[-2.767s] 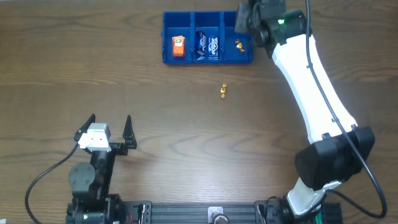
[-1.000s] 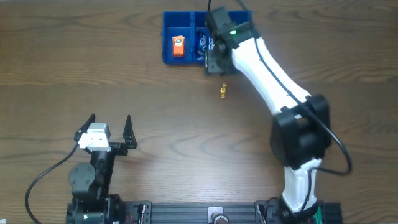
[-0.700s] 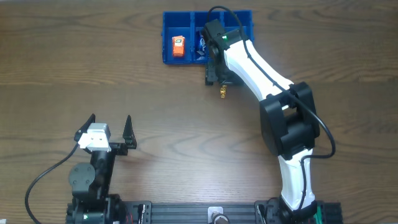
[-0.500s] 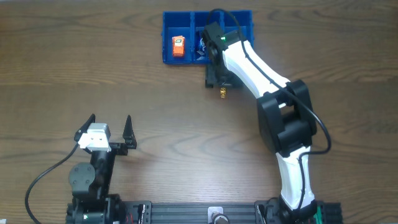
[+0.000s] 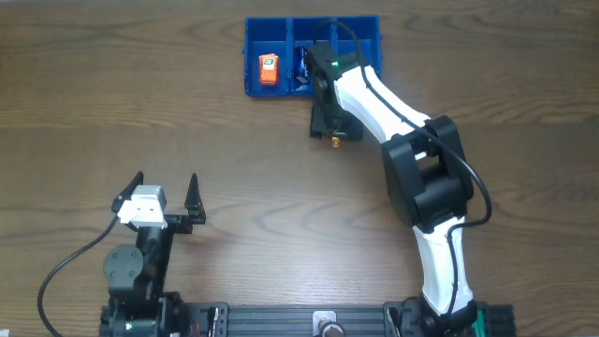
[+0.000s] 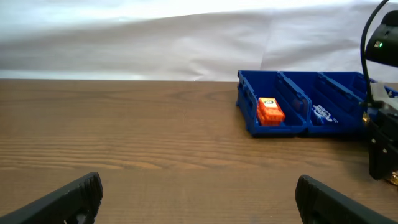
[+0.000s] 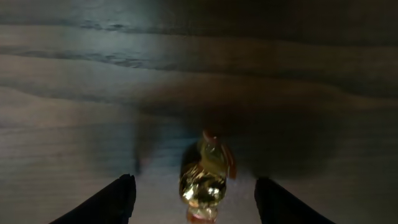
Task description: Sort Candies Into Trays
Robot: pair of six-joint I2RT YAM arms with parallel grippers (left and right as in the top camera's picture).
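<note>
A gold-wrapped candy point(image 5: 334, 142) lies on the wooden table just in front of the blue three-compartment tray point(image 5: 249, 56). My right gripper point(image 5: 332, 134) is lowered over it and stands open. In the right wrist view the gold candy point(image 7: 203, 180) sits between the two fingers of my right gripper point(image 7: 198, 208), not squeezed. An orange candy point(image 5: 269, 69) lies in the tray's left compartment. A blue wrapped candy point(image 5: 303, 67) in the middle compartment is partly hidden by the right arm. My left gripper point(image 5: 167, 183) is open and holds nothing, near the table's front left.
From the left wrist, the blue tray point(image 6: 249, 115) with the orange candy point(image 6: 270, 111) stands far ahead of the left gripper point(image 6: 199, 199), across bare wood. The right arm's dark wrist point(image 6: 380, 149) shows at that picture's edge. A white wall backs the table.
The right arm has swung from the tray's right compartment towards the table's front and come down over the gold candy. The left arm has kept still.
</note>
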